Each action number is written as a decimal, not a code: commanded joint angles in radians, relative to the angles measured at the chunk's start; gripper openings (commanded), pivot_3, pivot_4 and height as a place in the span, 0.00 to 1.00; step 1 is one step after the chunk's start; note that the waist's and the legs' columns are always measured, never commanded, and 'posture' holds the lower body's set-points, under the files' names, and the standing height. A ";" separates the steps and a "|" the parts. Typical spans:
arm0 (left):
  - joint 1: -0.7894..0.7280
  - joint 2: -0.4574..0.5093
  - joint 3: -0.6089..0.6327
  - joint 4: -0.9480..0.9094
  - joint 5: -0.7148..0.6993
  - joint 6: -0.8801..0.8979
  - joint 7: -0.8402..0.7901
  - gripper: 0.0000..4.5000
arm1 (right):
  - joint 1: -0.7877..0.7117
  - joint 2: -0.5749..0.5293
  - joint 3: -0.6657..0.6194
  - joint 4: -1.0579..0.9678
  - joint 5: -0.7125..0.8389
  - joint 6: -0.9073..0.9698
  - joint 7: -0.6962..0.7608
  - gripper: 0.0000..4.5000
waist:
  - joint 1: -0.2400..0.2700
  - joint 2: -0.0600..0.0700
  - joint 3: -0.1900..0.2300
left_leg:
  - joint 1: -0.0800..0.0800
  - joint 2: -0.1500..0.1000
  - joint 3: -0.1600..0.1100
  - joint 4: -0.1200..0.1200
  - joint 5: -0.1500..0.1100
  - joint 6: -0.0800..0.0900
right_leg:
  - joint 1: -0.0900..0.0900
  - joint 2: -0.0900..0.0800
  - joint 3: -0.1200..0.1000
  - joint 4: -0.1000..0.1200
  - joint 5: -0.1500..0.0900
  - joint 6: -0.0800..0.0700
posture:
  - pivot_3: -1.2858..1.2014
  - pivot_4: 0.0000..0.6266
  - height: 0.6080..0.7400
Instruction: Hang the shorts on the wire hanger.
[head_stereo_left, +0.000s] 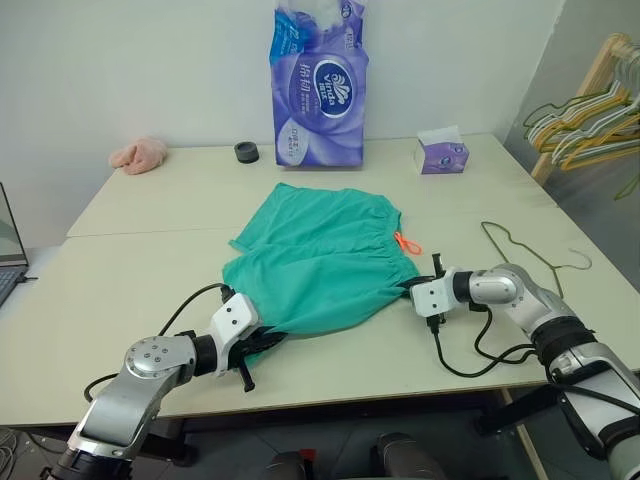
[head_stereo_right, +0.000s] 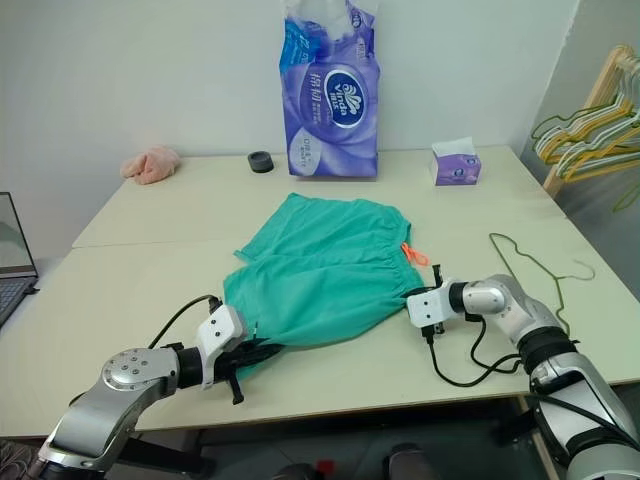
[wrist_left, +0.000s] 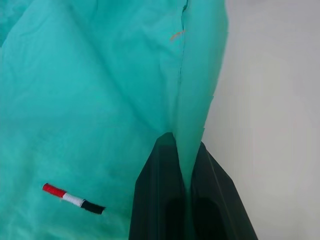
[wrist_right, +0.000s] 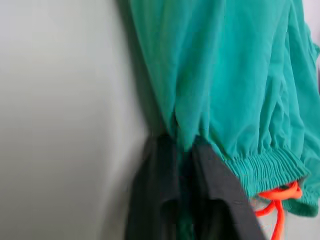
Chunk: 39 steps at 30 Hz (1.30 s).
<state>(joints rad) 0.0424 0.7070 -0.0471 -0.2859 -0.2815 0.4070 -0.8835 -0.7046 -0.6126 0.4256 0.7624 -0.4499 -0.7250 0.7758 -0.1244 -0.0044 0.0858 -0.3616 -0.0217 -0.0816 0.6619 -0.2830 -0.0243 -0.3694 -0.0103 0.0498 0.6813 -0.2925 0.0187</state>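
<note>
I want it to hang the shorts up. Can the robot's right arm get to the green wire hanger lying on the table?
Probably yes: the wire hanger lies bare just beside the right gripper. But that gripper is shut on the shorts.

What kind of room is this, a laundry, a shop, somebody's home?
Probably a plain workroom set up for laundry practice, not a home: pale tables against a bare wall, teal shorts laid out, a wire hanger beside them, a rack of hangers and tissue packs.
</note>
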 joint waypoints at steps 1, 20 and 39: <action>-0.015 0.016 -0.003 -0.012 0.003 -0.029 -0.025 0.00 | -0.043 -0.022 -0.005 0.024 0.018 -0.029 0.024 0.01 | -0.005 0.000 0.000 | 0.000 0.000 0.000 0.000 0.000 0.000 | 0.000 0.000 0.000 0.000 0.000 0.000 | 0.45 0.08 1.00; 0.202 0.317 -0.184 -0.201 -0.021 -0.063 -0.371 0.00 | 0.423 -0.431 -0.053 -0.856 0.538 0.573 0.696 0.01 | -0.018 0.004 0.013 | 0.001 0.001 -0.001 -0.001 -0.002 0.003 | 0.001 -0.001 -0.002 0.000 -0.007 0.004 | 0.42 0.11 1.00; 0.187 0.285 -0.094 -0.291 -0.214 0.153 -0.318 0.60 | 0.410 -0.443 -0.115 -1.073 0.726 0.881 0.755 0.69 | -0.018 -0.001 0.022 | -0.001 0.001 -0.001 0.000 -0.002 0.003 | 0.000 -0.001 -0.003 -0.001 -0.006 0.006 | 0.42 0.10 1.00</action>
<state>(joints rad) 0.2257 0.9835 -0.1794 -0.5307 -0.4523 0.5404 -1.2068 -0.2674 -1.0454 0.3628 -0.2587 0.2036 0.1026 1.4926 -0.1428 -0.0056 0.1078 -0.3622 -0.0208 -0.0821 0.6622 -0.2853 -0.0211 -0.3695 -0.0111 0.0472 0.6805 -0.2982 0.0246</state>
